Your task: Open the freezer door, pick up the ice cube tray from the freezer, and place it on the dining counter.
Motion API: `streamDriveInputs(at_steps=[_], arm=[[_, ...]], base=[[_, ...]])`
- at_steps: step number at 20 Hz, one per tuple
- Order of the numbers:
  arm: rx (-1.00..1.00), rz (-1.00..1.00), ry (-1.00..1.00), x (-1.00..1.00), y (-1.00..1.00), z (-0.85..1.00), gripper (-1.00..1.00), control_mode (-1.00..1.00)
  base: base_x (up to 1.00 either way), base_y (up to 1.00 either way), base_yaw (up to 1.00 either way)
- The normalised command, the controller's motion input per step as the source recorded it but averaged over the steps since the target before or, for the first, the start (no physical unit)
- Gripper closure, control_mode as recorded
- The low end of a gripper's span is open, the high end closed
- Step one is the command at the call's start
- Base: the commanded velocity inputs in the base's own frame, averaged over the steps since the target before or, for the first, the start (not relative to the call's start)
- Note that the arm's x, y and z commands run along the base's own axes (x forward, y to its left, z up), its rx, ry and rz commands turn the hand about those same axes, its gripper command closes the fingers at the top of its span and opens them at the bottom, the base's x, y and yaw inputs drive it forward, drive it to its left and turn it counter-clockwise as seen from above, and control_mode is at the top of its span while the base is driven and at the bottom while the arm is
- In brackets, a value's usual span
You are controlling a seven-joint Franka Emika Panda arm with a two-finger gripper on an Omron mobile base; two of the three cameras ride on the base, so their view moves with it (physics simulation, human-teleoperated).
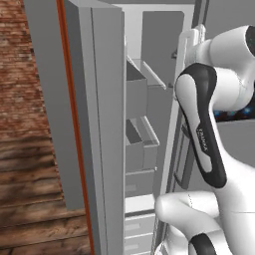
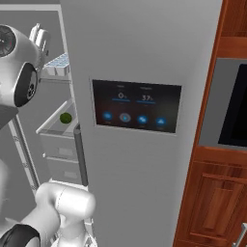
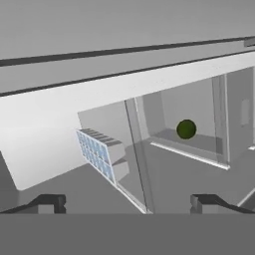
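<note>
Inside the freezer (image 2: 53, 144), the ice cube tray (image 2: 57, 61) sits on a high shelf, with its blue squares showing. It lies near the front edge of that shelf, so it should be easy to reach. The freezer door (image 1: 107, 124) is swung wide open, and that is why the arm can get in. Grey bins (image 1: 135, 92) hang on the inside of the door.

The gripper (image 3: 127, 203) is up by the top shelf. Its 2 fingertips (image 3: 47, 203) are spread wide apart with nothing between them. The tray (image 3: 98, 152) shows ahead of them, a little to one side, and they are not touching it yet. I think the wide gap is there so the fingers can go around the tray.

A small round green thing (image 2: 65, 117) sits on a lower shelf, well apart from the tray. It should not get in the way. A thin upright edge (image 3: 139, 154) stands just beside the tray in the hand view. The fingers might bump it when they move in. Next to the freezer is the other grey door with the dark touchscreen (image 2: 136, 106). Beyond that are brown wood cabinets (image 2: 214, 193).
</note>
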Motion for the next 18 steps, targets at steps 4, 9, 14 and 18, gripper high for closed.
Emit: streamDriveInputs(at_steps=[4,9,14,18], arm=[[0.00,0.04,0.00,0.41,-0.02,-0.05,-1.00,-1.00],[0.00,0.13,0.00,0.51,-0.02,-0.16,-1.00,-1.00],[0.00,0.15,0.00,0.39,0.00,-0.01,-1.00,-1.00],[0.00,0.09,0.00,0.44,0.02,-0.04,-1.00,-1.00]], base=[[0.00,0.00,0.00],[0.00,0.00,0.00],[0.00,0.00,0.00],[0.00,0.00,0.00]])
